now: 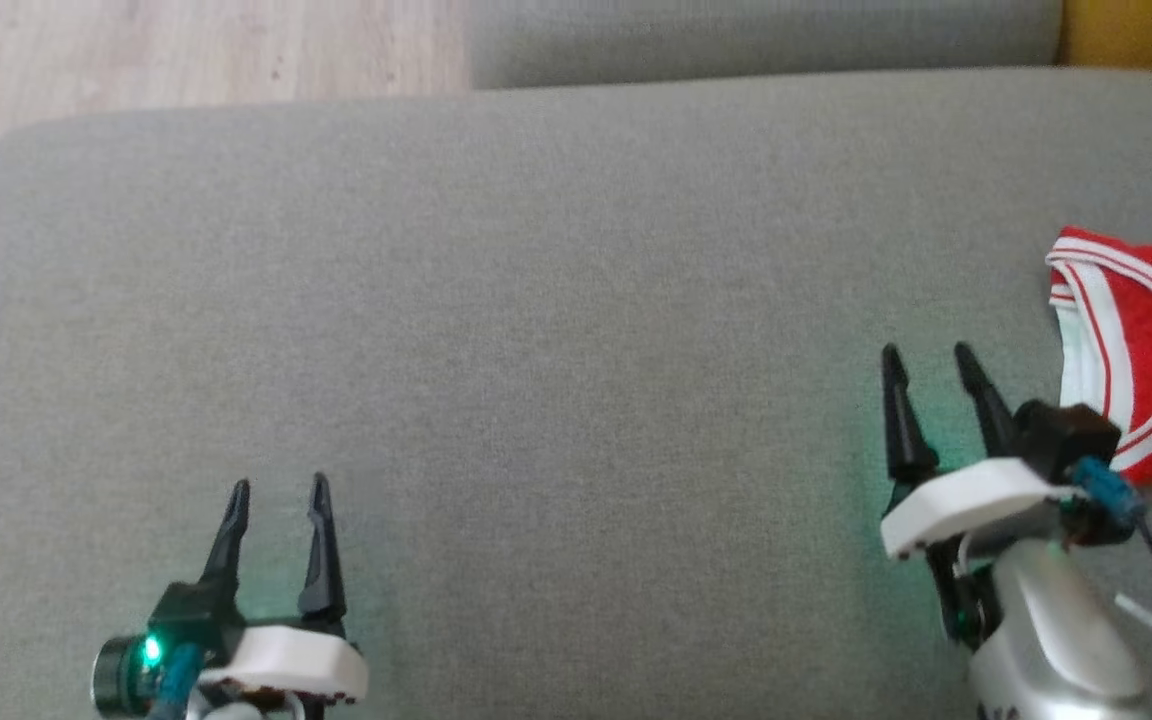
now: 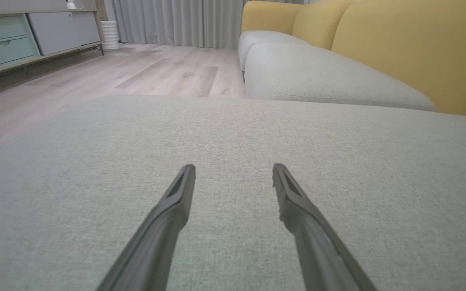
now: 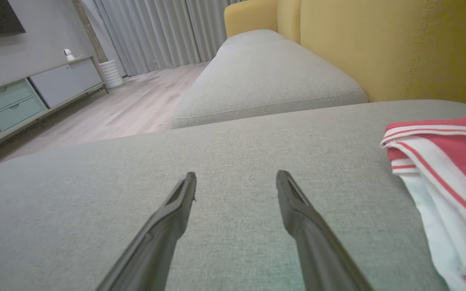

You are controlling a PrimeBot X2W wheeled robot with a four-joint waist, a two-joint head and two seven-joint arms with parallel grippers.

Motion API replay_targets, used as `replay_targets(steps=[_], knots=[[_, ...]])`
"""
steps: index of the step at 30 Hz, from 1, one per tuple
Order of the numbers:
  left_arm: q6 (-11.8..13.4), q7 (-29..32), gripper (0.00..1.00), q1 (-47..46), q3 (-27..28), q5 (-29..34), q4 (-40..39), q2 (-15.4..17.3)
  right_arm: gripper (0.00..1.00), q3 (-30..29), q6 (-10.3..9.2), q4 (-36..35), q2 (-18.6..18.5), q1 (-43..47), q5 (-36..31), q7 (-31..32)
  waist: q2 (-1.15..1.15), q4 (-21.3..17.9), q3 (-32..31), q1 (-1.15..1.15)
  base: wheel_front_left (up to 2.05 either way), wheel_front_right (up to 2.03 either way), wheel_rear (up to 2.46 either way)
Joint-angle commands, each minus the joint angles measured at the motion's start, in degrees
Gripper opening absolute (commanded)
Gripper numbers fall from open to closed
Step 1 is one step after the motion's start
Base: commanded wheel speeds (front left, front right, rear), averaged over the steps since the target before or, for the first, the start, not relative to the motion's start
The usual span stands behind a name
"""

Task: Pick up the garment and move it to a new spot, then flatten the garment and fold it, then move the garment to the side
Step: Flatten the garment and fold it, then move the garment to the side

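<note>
A red garment with white stripes [image 1: 1151,350] lies folded at the right edge of the grey sofa cushion [image 1: 556,330]. My right gripper [image 1: 929,352] stands open just left of it, apart from the cloth, nothing between its fingers. In the right wrist view the garment [image 3: 447,161] lies to the right of the open right gripper [image 3: 236,176]. My left gripper [image 1: 278,488] is open low at the left, over bare cushion; the left wrist view shows the left gripper [image 2: 234,167] open above bare fabric [image 2: 233,133].
A second grey cushion [image 3: 265,76] and the yellow sofa back [image 3: 378,44] lie beyond. Wooden floor [image 2: 136,72] runs past the cushion's far edge, with a low cabinet [image 2: 18,36] and curtains [image 2: 176,20] behind.
</note>
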Motion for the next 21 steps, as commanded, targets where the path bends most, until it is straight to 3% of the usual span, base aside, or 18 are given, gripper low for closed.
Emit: replay_targets(steps=[1,10,21], knots=[[0.4,-0.3,1.0,-0.4,2.5,-0.6,-1.6,0.2,1.0,2.1,-0.03,-1.9,0.3,0.3,0.2,-0.6,0.0,0.5,-1.4,0.01,0.0,0.0,0.0],[1.0,-0.3,1.0,1.8,4.2,-0.6,-1.5,0.2,1.0,4.2,-0.03,-1.5,0.3,4.1,1.5,-0.6,0.0,0.3,-4.8,0.01,0.0,0.0,0.0],[-2.9,-0.3,1.0,3.7,5.1,-3.7,-1.5,0.2,1.0,5.5,-0.03,-0.9,0.3,5.3,2.5,-0.6,0.0,-0.1,-6.1,0.01,0.0,0.0,0.0]])
